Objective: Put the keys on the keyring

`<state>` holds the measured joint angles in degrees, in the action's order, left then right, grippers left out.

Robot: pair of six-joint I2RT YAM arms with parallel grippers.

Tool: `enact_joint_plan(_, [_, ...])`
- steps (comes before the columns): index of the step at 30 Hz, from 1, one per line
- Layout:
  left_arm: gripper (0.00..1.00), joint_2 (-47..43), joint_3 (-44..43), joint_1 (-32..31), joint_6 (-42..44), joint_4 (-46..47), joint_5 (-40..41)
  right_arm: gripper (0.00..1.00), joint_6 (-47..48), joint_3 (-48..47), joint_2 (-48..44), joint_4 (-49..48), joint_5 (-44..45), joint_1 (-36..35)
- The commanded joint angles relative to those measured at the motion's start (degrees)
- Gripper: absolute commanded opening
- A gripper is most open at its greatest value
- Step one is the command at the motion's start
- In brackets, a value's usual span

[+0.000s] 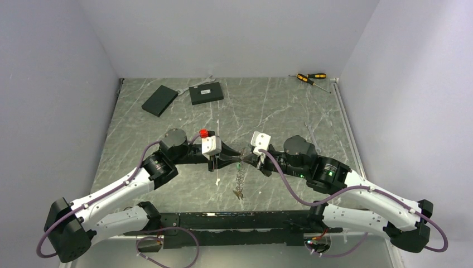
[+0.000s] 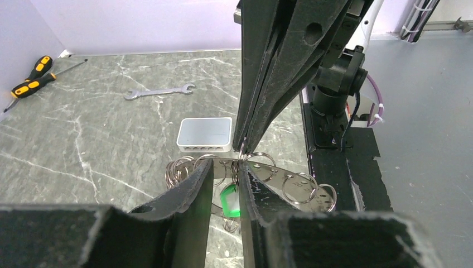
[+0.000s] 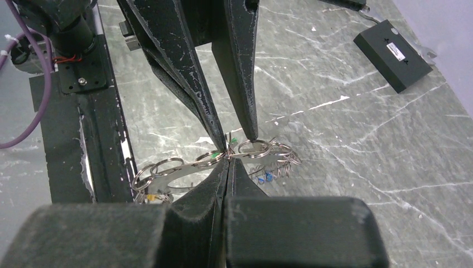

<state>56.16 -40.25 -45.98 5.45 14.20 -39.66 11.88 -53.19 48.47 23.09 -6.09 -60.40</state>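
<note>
Two black two-finger grippers met tip to tip over a grey-green, marble-veined tabletop (image 1: pixel 268 111). The right gripper (image 3: pixel 226 165) was clenched. Its pair of matte, tapered fingers was pressed flat together on a thin wire loop standing up from the rim of the keyring (image 3: pixel 178 177), a single flat band of polished grey metal with thin wire split loops threaded along it. At least five loops could be counted.

The left gripper (image 2: pixel 226 167) reached the same spot from the opposite side. Its two scuffed black fingers stood partly apart, straddling the same loop right against the right gripper's tips. Whether they pinched a loop or only touched it could not be told. The band ran out to either side of both sets of fingertips.

One green-tagged key (image 2: pixel 228 200), its tag glossy plastic, showed in the gap between the left fingers. A small cluster of blue-tagged keys (image 3: pixel 266 176) hung just beside the right fingertips.

Just beyond the left fingertips lay one white rounded plastic box (image 2: pixel 204 134). Farther off lay one silver open-ended spanner (image 2: pixel 159 92) and two yellow-and-black screwdrivers (image 2: pixel 30 75). Well beyond the grippers sat two flat black rectangular boxes (image 1: pixel 159 100), the second one (image 1: pixel 206 93) bearing a white label
</note>
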Motion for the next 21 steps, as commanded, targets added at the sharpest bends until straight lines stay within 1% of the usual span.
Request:
enact_joint_plan(1, [0.27, 0.4, 0.2, -0.2, 0.9, 2.8, -0.9, 0.0, -0.6, -2.0, -1.6, -4.8, -1.4, 0.2])
enact_joint_plan(6, [0.17, 0.4, 0.5, -0.3, 0.6, 3.3, -1.0, 0.0, -0.6, -1.8, -1.6, -5.1, -2.0, 0.1])
enact_joint_plan(13, [0.11, 0.4, 0.9, -0.2, 0.3, 4.7, -1.6, 0.0, -0.7, -0.2, -3.7, -7.9, -5.1, 0.1])
enact_joint_plan(18, [0.06, -0.2, 0.3, -0.3, 1.1, 3.7, -1.6, 0.0, -0.6, -0.1, -3.8, -7.6, -5.4, 0.1])
enact_joint_plan(21, [0.02, -0.7, 0.1, -0.2, 1.3, 2.9, -1.7, 0.0, -0.8, 0.2, -3.8, -8.0, -6.0, 0.1])
